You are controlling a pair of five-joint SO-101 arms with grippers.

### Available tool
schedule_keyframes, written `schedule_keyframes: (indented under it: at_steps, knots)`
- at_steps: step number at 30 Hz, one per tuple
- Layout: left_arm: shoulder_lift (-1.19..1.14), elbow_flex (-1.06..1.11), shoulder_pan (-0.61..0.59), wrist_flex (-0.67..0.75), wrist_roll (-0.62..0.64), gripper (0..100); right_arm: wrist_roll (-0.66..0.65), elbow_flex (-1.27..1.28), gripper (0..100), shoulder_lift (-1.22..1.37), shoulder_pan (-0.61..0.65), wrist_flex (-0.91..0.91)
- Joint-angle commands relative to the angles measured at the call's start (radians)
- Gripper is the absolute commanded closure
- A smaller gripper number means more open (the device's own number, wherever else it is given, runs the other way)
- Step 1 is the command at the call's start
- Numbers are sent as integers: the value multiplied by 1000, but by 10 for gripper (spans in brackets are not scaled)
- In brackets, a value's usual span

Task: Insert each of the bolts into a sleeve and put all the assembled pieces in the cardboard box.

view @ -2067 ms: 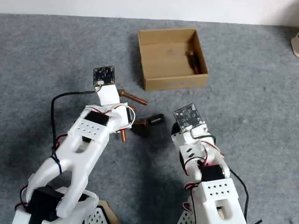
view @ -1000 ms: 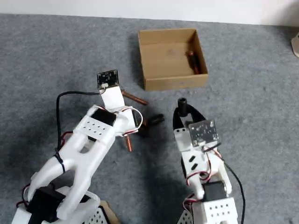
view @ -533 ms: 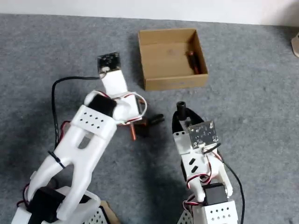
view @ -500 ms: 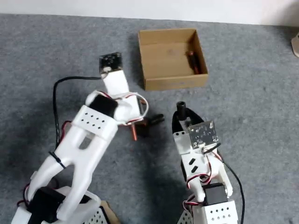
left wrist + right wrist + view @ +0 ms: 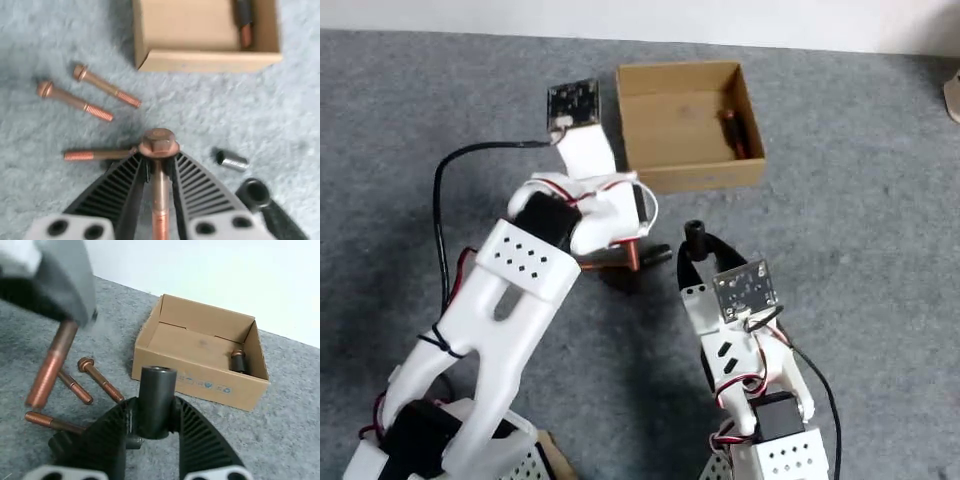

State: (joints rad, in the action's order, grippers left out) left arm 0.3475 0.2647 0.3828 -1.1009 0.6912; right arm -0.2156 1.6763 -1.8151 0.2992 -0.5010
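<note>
Bolt [image 5: 160,200]: grasped, tilted, between left gripper [image 5: 159,162] fingers [image 5: 120,185].
Sleeve [image 5: 156,390]: clenched in right gripper [image 5: 154,412], open end up.
Cardboard box [image 5: 695,177]: one sleeved bolt [image 5: 733,132] lies inside.

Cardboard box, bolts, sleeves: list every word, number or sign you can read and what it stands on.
The cardboard box: small blue printed marks on the outer wall facing the arms, too blurred to read.
The held bolt and the held sleeve: no marking can be made out.
Nothing else carries readable text.
</note>
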Motion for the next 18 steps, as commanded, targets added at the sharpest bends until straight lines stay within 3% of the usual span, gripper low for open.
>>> schedule_keyframes:
  at_steps: [1,10,18]
  knots:
    - [39,-99,12,2,9,996,11,139,995,-24,7,-2]
    - [39,-193,18,6,38,996,9,140,995,-24,7,-2]
    - [39,-94,18,186,-9,996,9,139,995,-22,58,-25]
